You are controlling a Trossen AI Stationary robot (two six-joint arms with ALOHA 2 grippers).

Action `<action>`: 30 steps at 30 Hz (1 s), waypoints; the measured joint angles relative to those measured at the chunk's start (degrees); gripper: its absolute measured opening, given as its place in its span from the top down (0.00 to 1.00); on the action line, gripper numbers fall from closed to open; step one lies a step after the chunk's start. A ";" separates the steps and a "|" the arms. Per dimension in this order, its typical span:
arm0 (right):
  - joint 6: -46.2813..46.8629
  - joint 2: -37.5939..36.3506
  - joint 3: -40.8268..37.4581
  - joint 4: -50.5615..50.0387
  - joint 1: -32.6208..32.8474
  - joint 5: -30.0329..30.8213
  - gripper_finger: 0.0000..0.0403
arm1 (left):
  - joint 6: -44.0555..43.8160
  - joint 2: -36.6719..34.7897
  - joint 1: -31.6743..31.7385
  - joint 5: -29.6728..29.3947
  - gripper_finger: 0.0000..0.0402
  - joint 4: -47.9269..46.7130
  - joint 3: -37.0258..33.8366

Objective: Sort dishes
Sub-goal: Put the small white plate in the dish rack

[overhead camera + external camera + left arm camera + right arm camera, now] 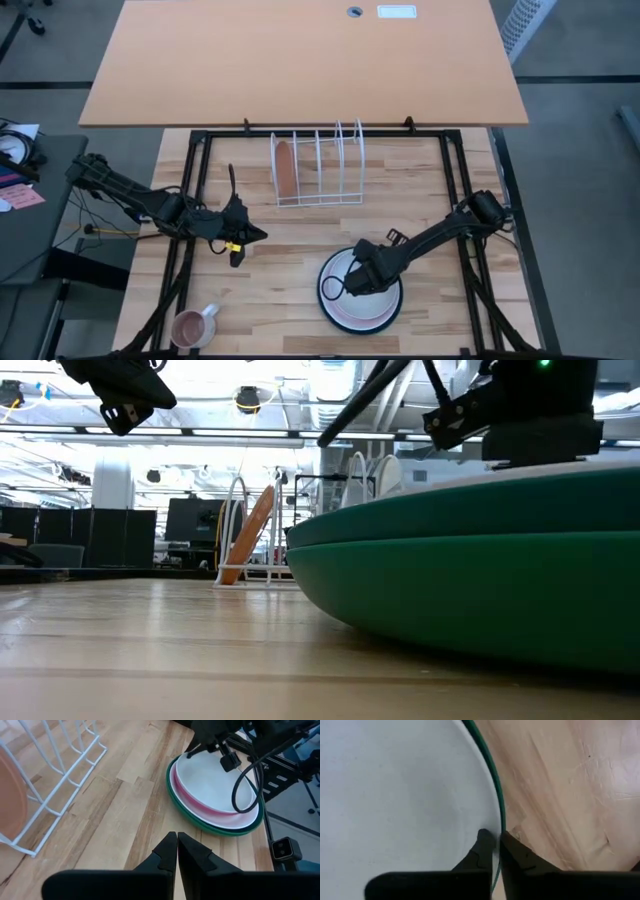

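The setting is a robotics lab or open engineering workspace rather than a home kitchen. A pale wooden tabletop (300,240) sits inside a black metal frame (455,190) that carries two dark robot arms, with cables trailing off beside it. Just beyond the frame stands a bare orange-brown office desk (300,60) with a cable grommet (355,13). The floor around the frame is grey carpet (580,130). Seen level across the tabletop, the room behind is a large hall with dark partition panels, a dark monitor (130,530), bright ceiling lighting and overhead rails.
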 joint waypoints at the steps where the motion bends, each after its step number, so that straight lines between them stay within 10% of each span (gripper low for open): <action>1: -0.02 0.03 0.05 -0.09 0.00 0.01 0.97 | 0.00 0.00 0.01 -0.01 0.97 0.00 0.00; 19: 4.97 0.20 10.86 -14.28 4.38 7.81 1.00 | 0.04 0.00 0.01 -0.09 0.97 0.93 0.00; 30: 5.03 0.20 11.32 -14.36 4.46 7.80 1.00 | 7.57 17.77 -2.50 0.00 0.89 28.91 0.09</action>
